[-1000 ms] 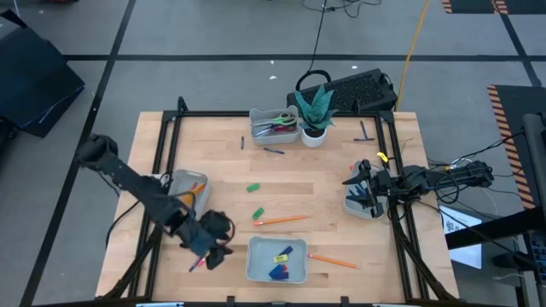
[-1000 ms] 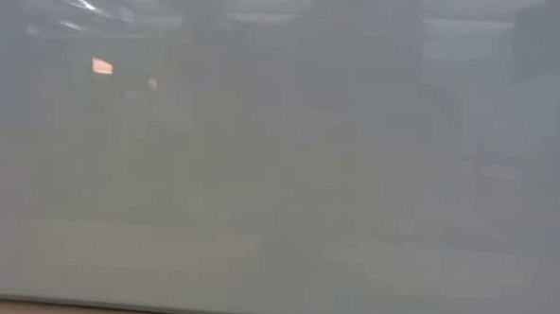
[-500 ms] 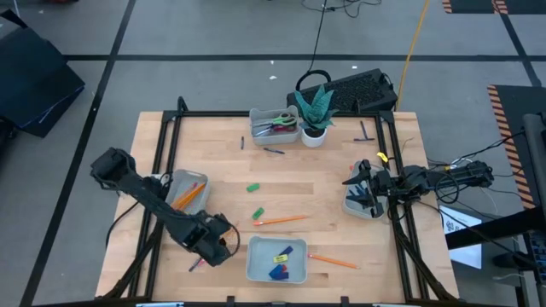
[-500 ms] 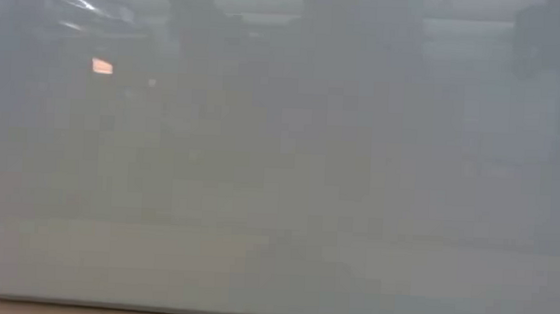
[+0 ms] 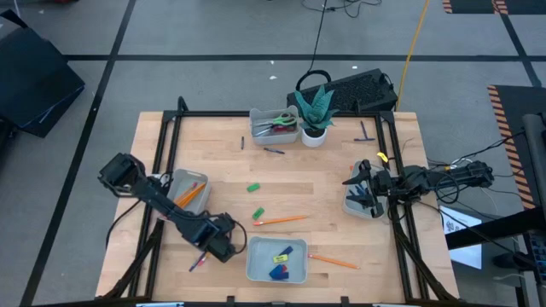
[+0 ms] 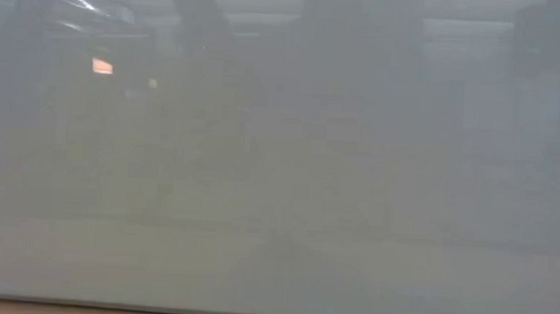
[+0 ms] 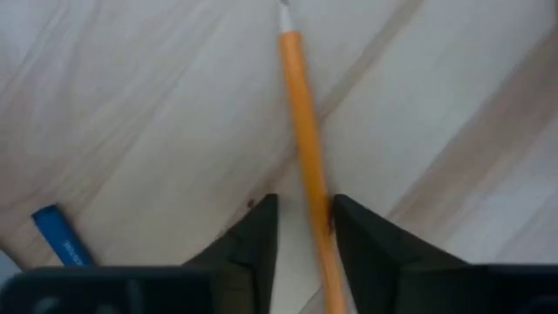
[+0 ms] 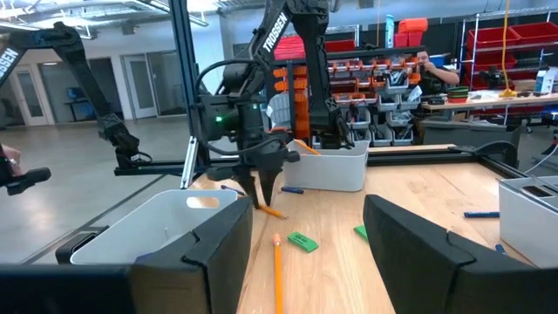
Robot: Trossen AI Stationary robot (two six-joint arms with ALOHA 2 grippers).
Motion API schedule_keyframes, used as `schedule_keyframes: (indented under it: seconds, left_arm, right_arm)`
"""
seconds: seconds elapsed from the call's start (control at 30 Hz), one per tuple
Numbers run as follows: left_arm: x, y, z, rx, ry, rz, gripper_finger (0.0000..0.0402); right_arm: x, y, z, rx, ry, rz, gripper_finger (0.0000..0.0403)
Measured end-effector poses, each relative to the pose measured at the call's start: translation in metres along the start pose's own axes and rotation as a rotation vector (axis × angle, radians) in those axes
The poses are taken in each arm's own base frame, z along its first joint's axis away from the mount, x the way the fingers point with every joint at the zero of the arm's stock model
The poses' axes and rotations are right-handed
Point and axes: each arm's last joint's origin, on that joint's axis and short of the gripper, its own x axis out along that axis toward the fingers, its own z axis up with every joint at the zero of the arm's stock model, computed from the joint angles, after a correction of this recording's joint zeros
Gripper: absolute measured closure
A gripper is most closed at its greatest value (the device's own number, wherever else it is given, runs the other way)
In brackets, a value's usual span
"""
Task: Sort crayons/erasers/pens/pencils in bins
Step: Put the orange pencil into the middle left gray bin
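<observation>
I am leaning over the wooden table [image 5: 333,183], where four grey bins are sitting: one at my left edge [image 5: 175,181] holding orange pencils, one at the near edge [image 5: 254,264] with blue and yellow erasers, one at the far side [image 5: 260,136] beside the plant pot [image 5: 314,136], and one at my right edge [image 5: 354,207]. My left arm is reaching low between the left and near bins. There my left gripper [image 7: 303,228] is straddling an orange pencil [image 7: 302,139] lying flat on the wood, fingers parted, one finger [image 7: 359,234] touching it. A blue pen [image 7: 59,235] is lying close by. My right gripper [image 5: 362,188] is hovering over the right-edge bin, half open. Two green erasers [image 5: 253,187] are resting mid-table.
</observation>
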Motion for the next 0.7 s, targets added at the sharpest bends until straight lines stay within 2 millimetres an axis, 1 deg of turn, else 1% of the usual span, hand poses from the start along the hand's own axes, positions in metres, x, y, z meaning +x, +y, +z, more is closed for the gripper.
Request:
schedule_keyframes:
  seconds: [0.13, 0.2, 0.27, 0.37, 0.47, 0.5, 0.53, 0.63, 0.7]
  left_arm:
    - [0.001, 0.002, 0.003, -0.022, 0.008, 0.006, 0.0364]
    - [0.001, 0.002, 0.004, -0.024, 0.007, 0.007, 0.0387]
    - [0.001, 0.002, 0.006, -0.029, 0.009, 0.007, 0.0386]
    - [0.0, 0.004, 0.01, -0.036, 0.012, -0.001, 0.0374]
    - [-0.008, 0.006, 0.017, -0.037, 0.01, -0.031, 0.0373]
    - [-0.01, 0.008, 0.021, -0.03, -0.014, -0.03, 0.0376]
    - [-0.015, 0.009, 0.026, -0.026, -0.041, -0.037, 0.0381]
    - [-0.042, 0.011, 0.041, -0.008, -0.118, -0.101, 0.0393]
    - [-0.056, 0.019, 0.048, 0.008, -0.123, -0.1, 0.0391]
  right_arm:
    - [0.0, 0.0, 0.0, 0.0, 0.0, 0.0, 0.019]
    - [0.0, 0.0, 0.0, 0.0, 0.0, 0.0, 0.019]
    - [0.0, 0.0, 0.0, 0.0, 0.0, 0.0, 0.019]
    - [0.0, 0.0, 0.0, 0.0, 0.0, 0.0, 0.019]
    - [0.0, 0.0, 0.0, 0.0, 0.0, 0.0, 0.019]
    - [0.0, 0.0, 0.0, 0.0, 0.0, 0.0, 0.019]
    - [0.0, 0.0, 0.0, 0.0, 0.0, 0.0, 0.019]
    - [0.0, 0.0, 0.0, 0.0, 0.0, 0.0, 0.019]
    - [0.0, 0.0, 0.0, 0.0, 0.0, 0.0, 0.019]
